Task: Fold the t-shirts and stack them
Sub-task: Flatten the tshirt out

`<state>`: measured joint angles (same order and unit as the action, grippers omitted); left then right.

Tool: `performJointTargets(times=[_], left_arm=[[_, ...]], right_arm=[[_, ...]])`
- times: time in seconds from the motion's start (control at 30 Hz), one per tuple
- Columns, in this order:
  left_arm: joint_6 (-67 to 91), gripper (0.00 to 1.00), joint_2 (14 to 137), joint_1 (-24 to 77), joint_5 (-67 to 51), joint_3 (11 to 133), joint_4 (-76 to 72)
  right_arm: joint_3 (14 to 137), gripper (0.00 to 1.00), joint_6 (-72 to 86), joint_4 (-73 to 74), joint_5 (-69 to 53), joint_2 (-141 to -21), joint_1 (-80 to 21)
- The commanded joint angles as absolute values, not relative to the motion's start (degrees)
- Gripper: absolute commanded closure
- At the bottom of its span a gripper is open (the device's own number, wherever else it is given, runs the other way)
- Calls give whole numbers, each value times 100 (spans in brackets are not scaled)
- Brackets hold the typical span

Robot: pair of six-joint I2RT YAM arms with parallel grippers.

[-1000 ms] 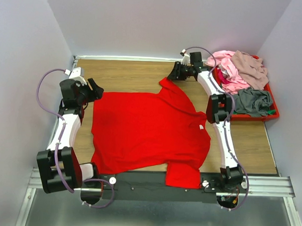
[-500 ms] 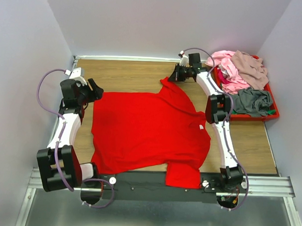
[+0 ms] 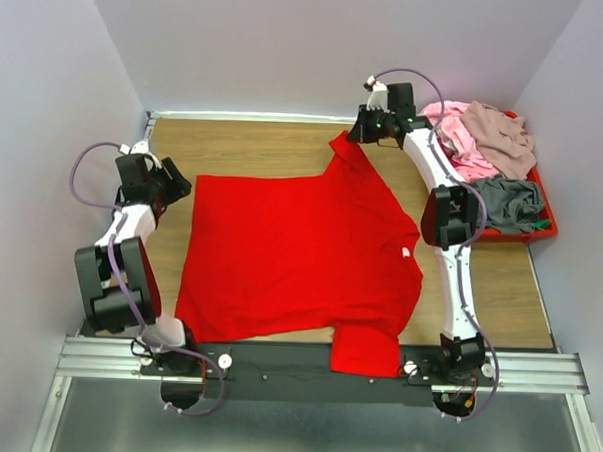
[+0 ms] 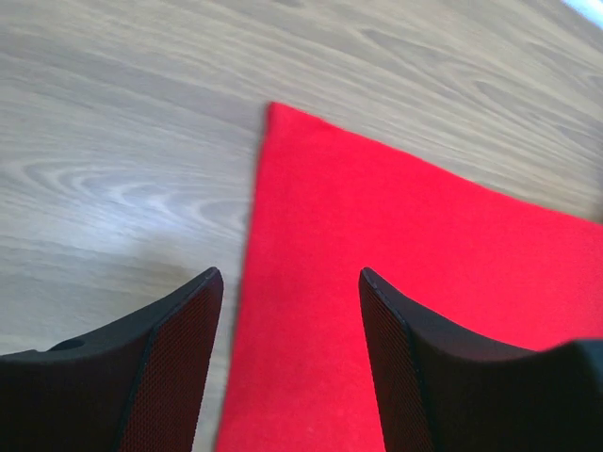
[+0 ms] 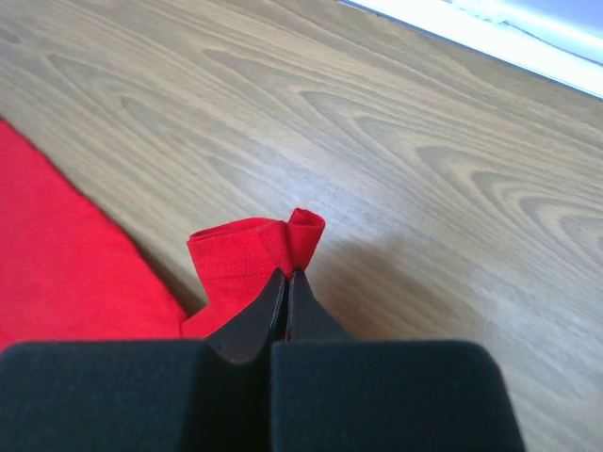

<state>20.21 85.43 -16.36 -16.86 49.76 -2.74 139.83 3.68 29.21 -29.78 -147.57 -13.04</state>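
Top external: tray (image 3: pixel 511 235) holds pink, magenta, mauve, grey shirts (image 3: pixel 496 134); right gripper (image 5: pixel 287 273) pinches red shirt (image 3: pixel 290 256); left gripper (image 4: pixel 287 275) spread.

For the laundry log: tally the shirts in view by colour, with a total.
Red shirt: 1
Pink shirt: 1
Beige shirt: 1
Grey shirt: 1
Magenta shirt: 1
Total: 5 visible; more may be hidden underneath.

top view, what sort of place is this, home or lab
Most likely a robot test cell, not a home: plain walls box in a wood-look table, left arm and right arm are bolted to a metal rail, a red t-shirt lies spread near a red tray of heaped t-shirts.
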Motion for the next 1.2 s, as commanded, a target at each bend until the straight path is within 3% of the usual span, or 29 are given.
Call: performJointTargets(times=[0.0, 0.43, 0.8, 1.07, 1.17], left_arm=[[1978, 35, 9129, -1722, -1424, 5570, -203], [1512, 42, 10968, -1626, -2742, 6644, -18], [1380, 44, 11565, -1372, -2039, 7347, 553], [1240, 54, 11935, -985, -1249, 7927, 975], [1196, 64, 11936, -923, -1064, 7972, 1019]], right_arm=[[13431, 100, -173, 2944, -2839, -14196, -1274], [12577, 99, -308, 2944, -2980, -14202, -1275], [12884, 91, -431, 2944, -2593, -14660, -1239], [12850, 91, -431, 2944, -2628, -14713, -1222], [12832, 91, -457, 2944, -2628, -14695, -1213]])
